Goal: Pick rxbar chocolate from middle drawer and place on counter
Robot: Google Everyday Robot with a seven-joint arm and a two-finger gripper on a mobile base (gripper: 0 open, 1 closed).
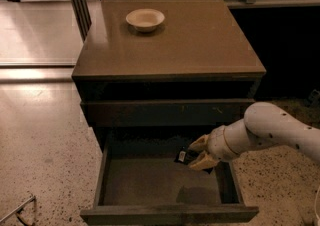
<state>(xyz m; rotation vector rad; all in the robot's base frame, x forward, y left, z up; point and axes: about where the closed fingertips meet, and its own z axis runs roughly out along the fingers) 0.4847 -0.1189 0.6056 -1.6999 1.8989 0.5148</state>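
The middle drawer point(150, 182) is pulled open below the cabinet, its grey-brown floor bare. My gripper point(196, 153) hangs over the drawer's right rear part, reaching in from the right on a white arm. It is shut on the rxbar chocolate point(183, 156), a small black bar with pale print that sticks out to the left of the fingers and is lifted clear of the drawer floor. The counter point(190, 40) is the glossy tan top of the cabinet, above and behind the gripper.
A pale bowl point(145, 19) stands on the counter's rear left. A closed drawer front point(165, 112) with small pale scratches sits just above the open drawer. Speckled pale floor point(40, 150) lies to the left. A thin metal object point(17, 210) lies at bottom left.
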